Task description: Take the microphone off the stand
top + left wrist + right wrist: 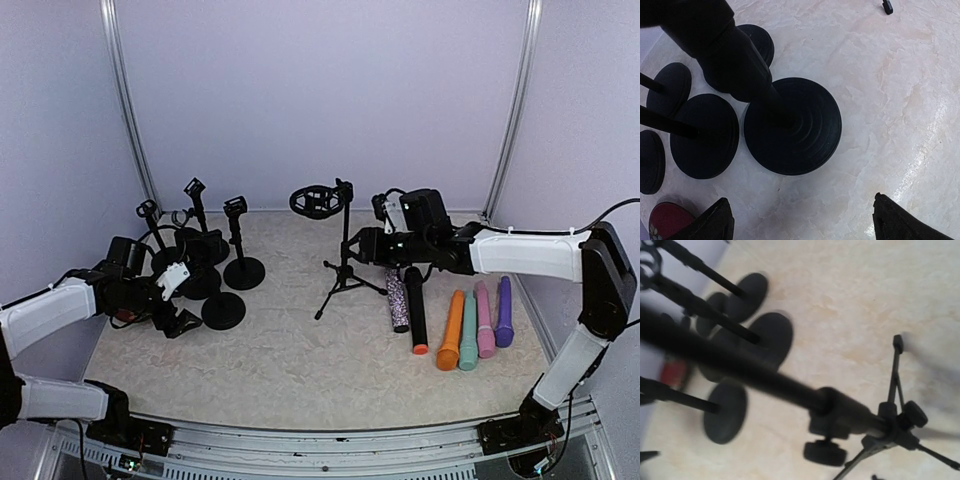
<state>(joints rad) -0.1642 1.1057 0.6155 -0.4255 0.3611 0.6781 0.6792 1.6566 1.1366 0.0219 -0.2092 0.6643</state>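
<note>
A black tripod stand (pixel 345 262) stands mid-table with an empty ring-shaped shock mount (pixel 316 201) at its top. Its pole (pixel 765 377) crosses the blurred right wrist view. My right gripper (pixel 362 245) is beside the pole, at mid-height, with no fingers closed in view, so it looks open. Several microphones lie flat at the right: black (pixel 415 310), glittery (pixel 397 300), orange (pixel 451 330), teal (pixel 468 338), pink (pixel 485 320) and purple (pixel 504 312). My left gripper (pixel 180 315) (pixel 807 220) is open and empty, low over the table beside a round stand base (pixel 792 125).
Several black round-base stands (pixel 243 270) with empty clips cluster at the left, by my left arm. A red object (pixel 667 220) lies by the left finger. White walls close in the table (pixel 300 360) at the back and sides.
</note>
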